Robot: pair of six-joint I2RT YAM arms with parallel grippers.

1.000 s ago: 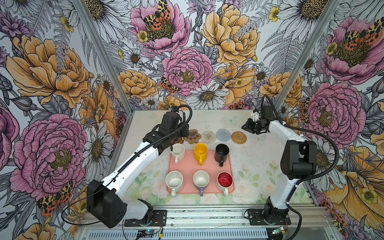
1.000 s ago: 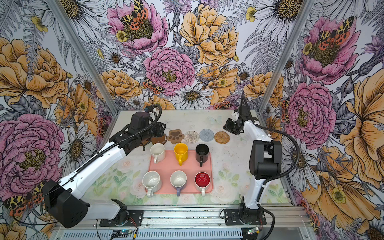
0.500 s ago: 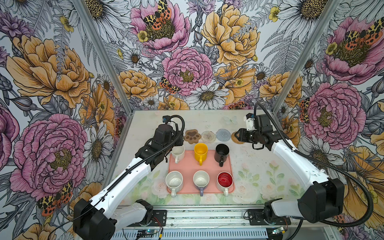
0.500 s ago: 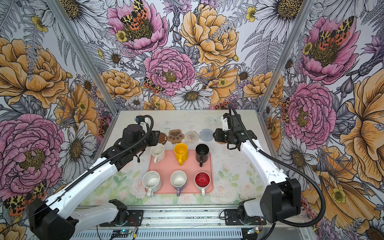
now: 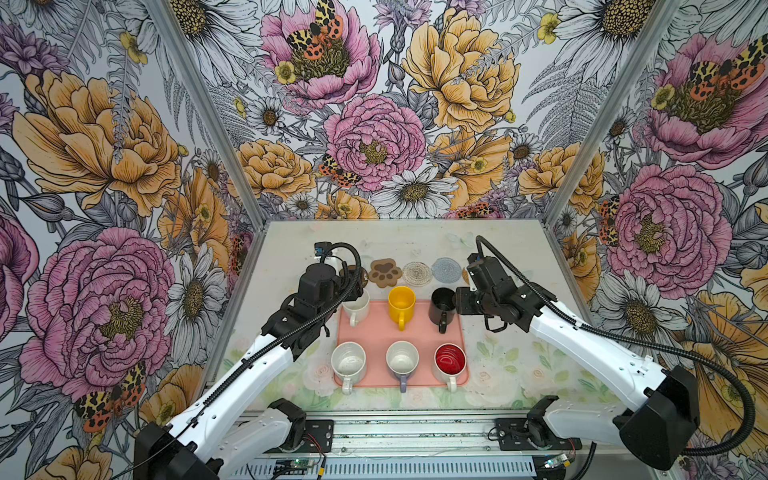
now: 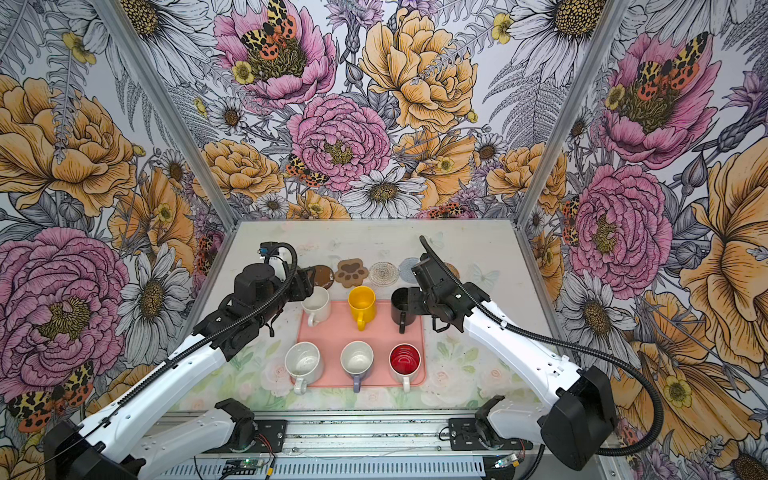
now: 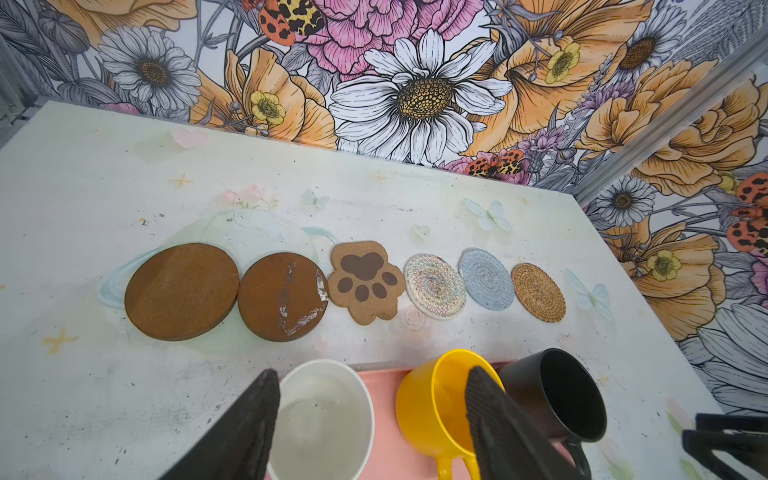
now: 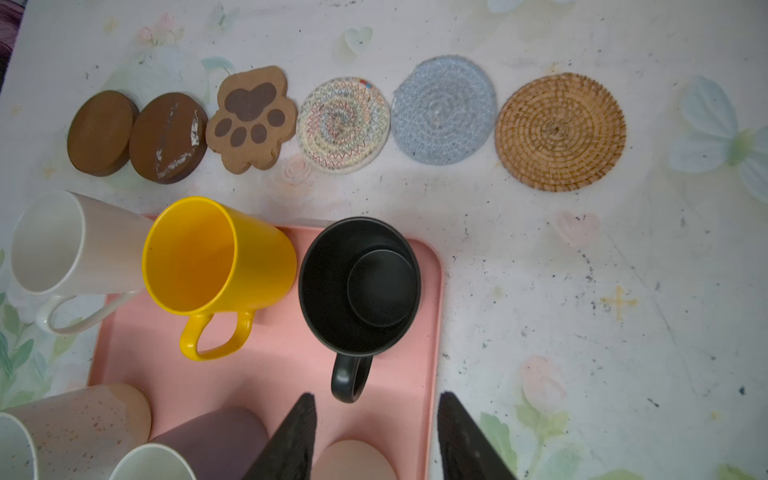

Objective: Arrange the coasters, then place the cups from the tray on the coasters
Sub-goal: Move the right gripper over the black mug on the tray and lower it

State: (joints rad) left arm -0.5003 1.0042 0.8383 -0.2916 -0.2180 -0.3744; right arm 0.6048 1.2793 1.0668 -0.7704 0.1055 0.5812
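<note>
Coasters [image 5: 385, 272] look arranged: six in one row on the table [image 5: 523, 249], just behind the tray [image 5: 376, 332]. All six cups stand on the tray, so moving cups is the step in hand.

Left gripper [image 7: 372, 374]: jaws wide, nothing held. The white mug [image 7: 324, 419], at the tray's back-left corner, is below the jaws and apart from them. Both fingers are still above the mugs. The pads don't touch the wall yet. In both top views its handle points at the near table edge, away from the coasters, so a body grasp is what's lined up. The two dark brown discs [image 7: 181, 291] lie just beyond the mug.

Right gripper [image 8: 377, 397]: jaws roughly half apart, empty. The black mug [image 8: 359, 282], at the back-right corner, is just ahead of the jaws and apart from them. Its handle points straight back into the gap. The rattan disc [image 8: 560, 131] lies beyond the mug, toward the right arm's outer side.

Each arm is nearer its own mug, so no crossing is needed. Risk: the yellow mug is next to the white one.
</note>
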